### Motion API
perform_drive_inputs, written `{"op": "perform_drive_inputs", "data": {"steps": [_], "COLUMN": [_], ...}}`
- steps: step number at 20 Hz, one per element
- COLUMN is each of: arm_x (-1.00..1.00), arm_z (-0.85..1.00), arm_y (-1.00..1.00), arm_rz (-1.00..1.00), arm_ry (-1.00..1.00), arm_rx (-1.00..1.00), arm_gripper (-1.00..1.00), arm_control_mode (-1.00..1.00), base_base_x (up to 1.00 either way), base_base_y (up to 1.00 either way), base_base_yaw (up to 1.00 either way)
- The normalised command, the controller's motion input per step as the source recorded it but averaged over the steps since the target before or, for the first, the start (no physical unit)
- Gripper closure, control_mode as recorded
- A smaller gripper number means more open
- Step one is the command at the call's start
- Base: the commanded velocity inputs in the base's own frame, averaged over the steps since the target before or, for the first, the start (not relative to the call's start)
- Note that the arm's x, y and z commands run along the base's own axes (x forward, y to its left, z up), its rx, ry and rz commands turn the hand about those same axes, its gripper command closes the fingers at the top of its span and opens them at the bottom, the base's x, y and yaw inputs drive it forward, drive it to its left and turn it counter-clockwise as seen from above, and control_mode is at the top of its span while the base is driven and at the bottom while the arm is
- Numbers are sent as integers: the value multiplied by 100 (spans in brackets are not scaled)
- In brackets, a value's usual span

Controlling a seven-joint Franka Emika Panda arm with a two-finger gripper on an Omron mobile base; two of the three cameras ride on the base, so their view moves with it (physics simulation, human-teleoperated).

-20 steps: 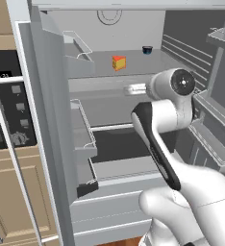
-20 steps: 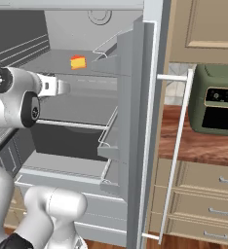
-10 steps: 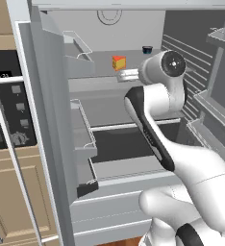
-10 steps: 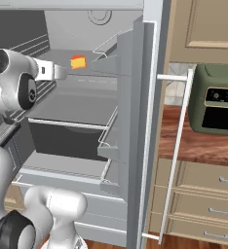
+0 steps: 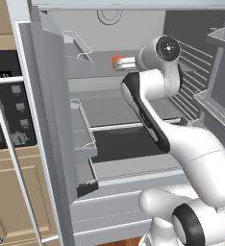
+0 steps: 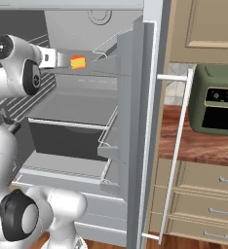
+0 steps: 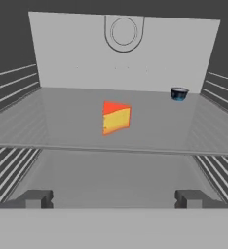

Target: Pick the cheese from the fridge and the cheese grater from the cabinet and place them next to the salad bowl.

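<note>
The cheese (image 7: 116, 117), a small yellow wedge with a red-orange face, stands on the top shelf of the open fridge (image 5: 52, 120). In the hand view it sits dead ahead, a short way beyond my open gripper (image 7: 113, 199), with nothing between the fingertips (image 7: 35, 198). From the right, the cheese (image 6: 78, 62) lies just past my gripper (image 6: 63, 59). From the left, the gripper (image 5: 126, 62) hides part of the cheese (image 5: 116, 61). The cheese grater and the salad bowl are out of view.
A small dark blue cup (image 7: 179, 93) stands at the back right of the same shelf. Wire racks line the fridge door (image 6: 135, 97). A black oven (image 5: 8, 110) is on the left. A grey-green appliance (image 6: 216, 104) sits on the wooden counter above tan drawers (image 6: 208, 194).
The arm has risen and reached forward into the top shelf, bringing the open gripper close to the cheese. The cheese has not moved.
</note>
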Motion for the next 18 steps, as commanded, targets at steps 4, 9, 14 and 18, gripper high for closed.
{"op": "perform_drive_inputs", "data": {"steps": [4, 9, 14, 18], "arm_x": [27, 46, 46, 40], "arm_z": [-4, -2, -7, -6], "arm_y": [0, 0, 0, 3], "arm_rz": [0, 0, 0, 0], "arm_ry": [0, 0, 0, 0], "arm_rx": [0, 0, 0, 0], "arm_gripper": [-100, -100, -100, -100], "arm_control_mode": [-100, -100, -100, -100], "base_base_x": [0, 0, 0, 0], "base_base_y": [0, 0, 0, 0], "base_base_yaw": [0, 0, 0, 0]}}
